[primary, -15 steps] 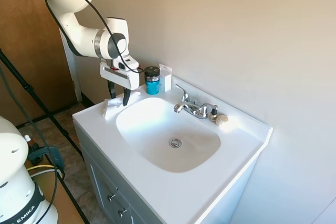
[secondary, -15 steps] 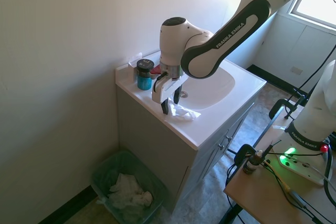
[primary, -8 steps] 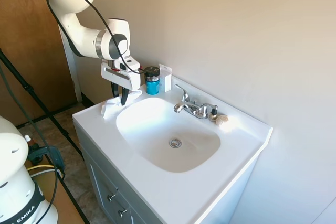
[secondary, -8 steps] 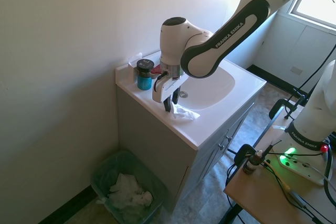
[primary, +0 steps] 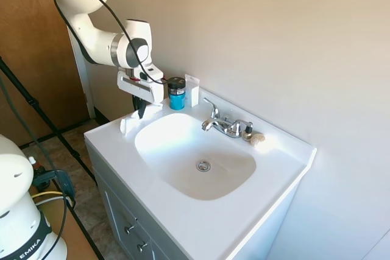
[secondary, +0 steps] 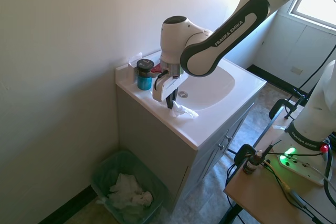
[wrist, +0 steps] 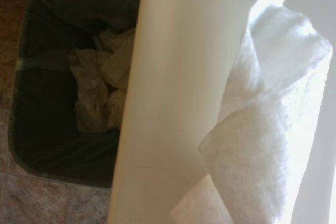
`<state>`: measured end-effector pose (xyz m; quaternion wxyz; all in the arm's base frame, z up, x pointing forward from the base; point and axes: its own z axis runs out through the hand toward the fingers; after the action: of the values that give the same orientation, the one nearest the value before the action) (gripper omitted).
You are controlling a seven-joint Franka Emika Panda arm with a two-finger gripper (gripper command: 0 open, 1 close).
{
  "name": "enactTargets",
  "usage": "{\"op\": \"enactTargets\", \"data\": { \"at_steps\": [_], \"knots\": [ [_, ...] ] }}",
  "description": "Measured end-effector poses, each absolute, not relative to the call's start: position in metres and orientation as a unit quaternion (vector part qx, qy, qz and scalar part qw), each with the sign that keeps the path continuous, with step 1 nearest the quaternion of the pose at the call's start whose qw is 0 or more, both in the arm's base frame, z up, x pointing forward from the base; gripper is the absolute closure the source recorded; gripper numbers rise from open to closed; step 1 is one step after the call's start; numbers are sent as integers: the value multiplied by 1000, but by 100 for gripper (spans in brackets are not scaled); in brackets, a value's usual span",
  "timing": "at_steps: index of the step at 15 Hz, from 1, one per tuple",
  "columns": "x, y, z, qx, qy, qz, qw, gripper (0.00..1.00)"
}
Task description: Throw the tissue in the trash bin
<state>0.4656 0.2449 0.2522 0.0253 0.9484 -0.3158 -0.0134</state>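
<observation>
Crumpled white tissue (secondary: 183, 110) on countertop edge (secondary: 157, 114)

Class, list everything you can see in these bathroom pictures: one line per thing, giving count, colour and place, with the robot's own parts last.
Tissue: one, white, crumpled, on the counter at the basin's edge, under the hand.
Trash bin: one, dark green, on the floor beside the vanity, with crumpled paper inside.
Sink: one, white basin set in a white vanity top.
Faucet: one, chrome, behind the basin.
Jar: one, blue with a black lid, at the counter's back corner.
Card: one, white, upright next to the jar.
Small beige object: one, beside the faucet; too small to identify.
Arm: one, white.
Hand: one, fingers pinched together on the tissue.
</observation>
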Motion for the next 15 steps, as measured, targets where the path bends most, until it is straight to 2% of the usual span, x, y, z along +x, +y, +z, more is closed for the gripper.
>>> {"op": "enactTargets", "data": {
  "at_steps": [4,7,15],
  "knots": [
    [449,299,281,952,-305,29,25,100],
    [447,344,282,954,-296,42,31,100],
    [487,403,193,954,-294,4,58,100]
  ]
}}
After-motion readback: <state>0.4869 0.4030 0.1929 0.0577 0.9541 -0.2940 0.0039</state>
